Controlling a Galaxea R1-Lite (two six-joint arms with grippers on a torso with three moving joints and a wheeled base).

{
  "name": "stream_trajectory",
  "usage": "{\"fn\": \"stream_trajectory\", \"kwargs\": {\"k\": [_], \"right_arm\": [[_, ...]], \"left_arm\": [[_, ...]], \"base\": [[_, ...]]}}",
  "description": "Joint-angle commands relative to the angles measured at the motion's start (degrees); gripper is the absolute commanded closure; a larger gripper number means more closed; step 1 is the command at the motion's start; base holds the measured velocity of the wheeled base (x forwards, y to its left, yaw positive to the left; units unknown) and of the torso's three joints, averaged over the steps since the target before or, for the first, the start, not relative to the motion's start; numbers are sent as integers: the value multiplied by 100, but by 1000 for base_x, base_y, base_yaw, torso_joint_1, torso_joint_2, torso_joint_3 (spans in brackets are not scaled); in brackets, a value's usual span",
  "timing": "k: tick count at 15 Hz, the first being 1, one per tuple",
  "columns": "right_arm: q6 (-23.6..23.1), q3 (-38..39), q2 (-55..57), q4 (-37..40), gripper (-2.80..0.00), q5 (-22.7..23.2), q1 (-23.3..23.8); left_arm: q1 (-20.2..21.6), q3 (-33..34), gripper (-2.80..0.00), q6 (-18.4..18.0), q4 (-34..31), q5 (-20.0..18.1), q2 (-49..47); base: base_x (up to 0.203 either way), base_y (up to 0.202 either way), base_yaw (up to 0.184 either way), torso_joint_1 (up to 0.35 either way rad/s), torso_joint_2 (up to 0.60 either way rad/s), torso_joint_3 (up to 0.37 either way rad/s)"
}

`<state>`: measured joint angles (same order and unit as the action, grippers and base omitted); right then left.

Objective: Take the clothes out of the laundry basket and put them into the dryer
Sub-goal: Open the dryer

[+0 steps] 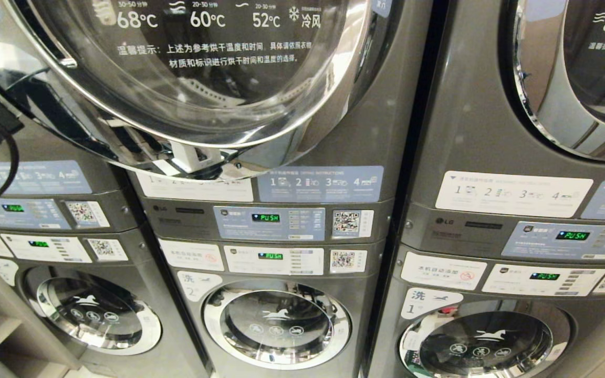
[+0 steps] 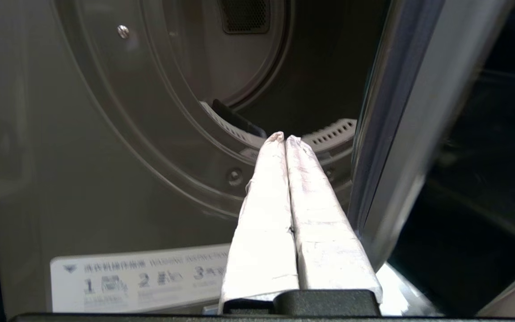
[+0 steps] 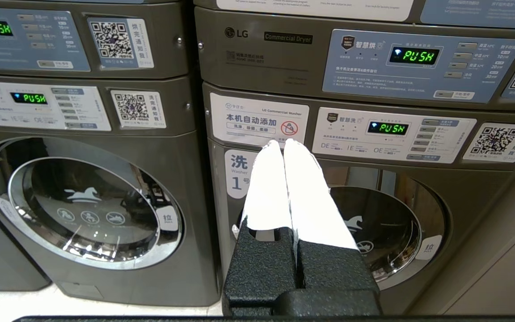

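Stacked grey laundry machines fill our view; our left gripper [image 2: 284, 136], white-taped fingers pressed together and empty, sits at the open grey dryer drum [image 2: 284, 67] beside its chrome-rimmed glass door [image 1: 192, 73]; right gripper [image 3: 283, 143] closed, empty, facing a lower washer [image 3: 373, 214]; no clothes seen

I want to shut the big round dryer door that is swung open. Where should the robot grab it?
Probably by the dryer door's shiny rim at its free edge, reached from the left, where the shut left gripper sits by the drum opening. The glass bulges, offering no hold.
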<state>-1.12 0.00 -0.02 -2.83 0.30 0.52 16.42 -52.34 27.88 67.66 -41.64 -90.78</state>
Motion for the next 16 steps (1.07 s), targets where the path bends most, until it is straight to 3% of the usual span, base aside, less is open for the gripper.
{"fn": "stream_trajectory", "kwargs": {"k": [1,6,10,16], "right_arm": [[-2,105,2,2,0,5,0],[-11,105,2,-7,0,5,0],[-10,105,2,2,0,5,0],[-2,105,2,2,0,5,0]], "left_arm": [[-6,392,0,22,30,-23,556],[-149,1525,0,24,0,-28,1693],[-433,1881,0,24,-142,-28,2284],[-890,1840,0,7,-1484,-25,3444]], "base": [[0,0,0,0,0,0],[0,0,0,0,0,0],[0,0,0,0,0,0],[0,0,0,0,0,0]]}}
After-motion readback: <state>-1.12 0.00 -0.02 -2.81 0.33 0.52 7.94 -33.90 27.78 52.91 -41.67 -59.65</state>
